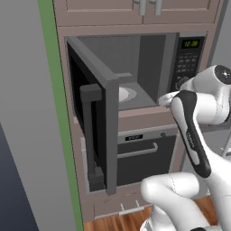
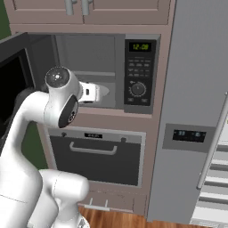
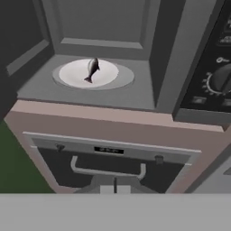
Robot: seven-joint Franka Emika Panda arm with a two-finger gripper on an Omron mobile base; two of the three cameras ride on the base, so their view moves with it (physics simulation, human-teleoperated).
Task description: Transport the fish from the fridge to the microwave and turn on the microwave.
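1. Hand view shows the claw (image 3: 114, 188) at the bottom edge, its two light grey tips pressed together with nothing between them; it holds nothing and hangs in front of the oven (image 3: 108, 164), outside the microwave cavity.
2. Beyond the claw, up and farther in, the fish (image 3: 92, 69) lies on the white turntable plate (image 3: 108, 77) inside the microwave (image 3: 103, 31). It rests near the middle of the plate, apart from the cavity walls.
3. Right of the cavity stands the microwave's control panel (image 2: 139, 71), with green digits above, rows of buttons, and a round knob (image 2: 138, 89) lower down.
4. Left base view shows the microwave door (image 1: 92, 122) swung wide open toward the near left, its vertical handle facing outward.
5. Far right in the right base view stands the fridge (image 2: 200, 111), grey, with white shelves showing at its lower right edge.
6. Judging from this, the carrying part looks done: the fish sits in the microwave and the claw is free.
7. What seems left is to shut the door and start the microwave at the panel.
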